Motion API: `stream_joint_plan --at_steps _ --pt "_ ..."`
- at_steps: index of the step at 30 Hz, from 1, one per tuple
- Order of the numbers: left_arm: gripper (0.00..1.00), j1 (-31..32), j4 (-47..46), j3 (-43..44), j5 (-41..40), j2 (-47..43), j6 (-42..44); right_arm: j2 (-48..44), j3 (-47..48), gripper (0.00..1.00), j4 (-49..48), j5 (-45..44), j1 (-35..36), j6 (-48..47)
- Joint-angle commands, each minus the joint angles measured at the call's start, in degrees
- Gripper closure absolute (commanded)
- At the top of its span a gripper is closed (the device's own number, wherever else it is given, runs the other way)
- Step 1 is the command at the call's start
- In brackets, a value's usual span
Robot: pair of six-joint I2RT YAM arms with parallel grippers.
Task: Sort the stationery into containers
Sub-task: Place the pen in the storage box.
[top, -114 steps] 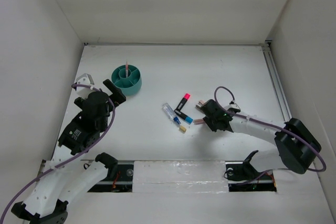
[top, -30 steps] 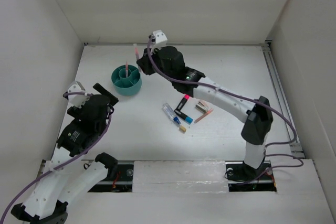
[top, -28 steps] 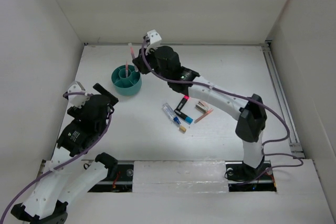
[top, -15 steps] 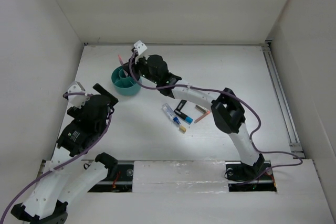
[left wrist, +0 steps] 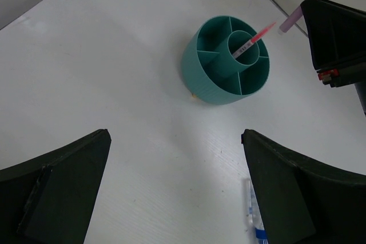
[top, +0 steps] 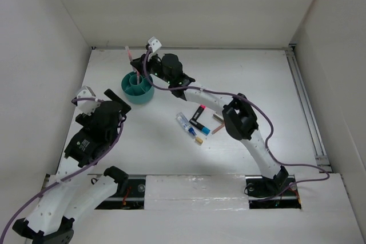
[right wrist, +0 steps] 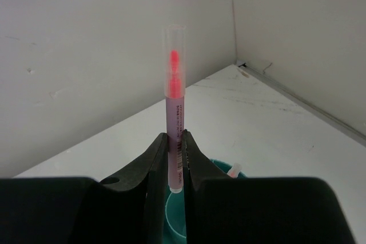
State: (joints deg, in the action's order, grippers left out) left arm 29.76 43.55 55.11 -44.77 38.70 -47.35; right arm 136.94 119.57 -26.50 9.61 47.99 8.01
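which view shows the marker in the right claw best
Right wrist: the pink marker stands upright, close, pinched in the right claw. Top external shows a tiny sliver; left wrist, part in its top corner.

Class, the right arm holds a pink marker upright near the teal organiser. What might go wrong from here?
Released off-centre, the pink marker may strike the rim of the teal organiser and fall outside. It may knock the pen already leaning in the centre tube. Gripped only near its lower end, it might tilt.

Teal organiser; pink pen leaning in centre, seemingly
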Motion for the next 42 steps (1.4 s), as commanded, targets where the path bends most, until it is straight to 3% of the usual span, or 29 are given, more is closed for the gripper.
stream_joint_plan --at_steps 1,18,42 --pt "0.00 -0.3 -1.1 1.0 -0.4 -0.3 0.6 1.1 2.7 1.00 -4.0 1.7 -0.2 0.5" --pt "0.00 -0.3 -1.1 1.0 -0.4 -1.5 0.6 6.8 5.8 1.00 0.3 0.2 -0.7 1.7" --pt "0.00 -0.3 -1.1 1.0 -0.4 -3.1 0.6 8.3 3.9 0.96 1.1 6.3 -1.8 5.4"
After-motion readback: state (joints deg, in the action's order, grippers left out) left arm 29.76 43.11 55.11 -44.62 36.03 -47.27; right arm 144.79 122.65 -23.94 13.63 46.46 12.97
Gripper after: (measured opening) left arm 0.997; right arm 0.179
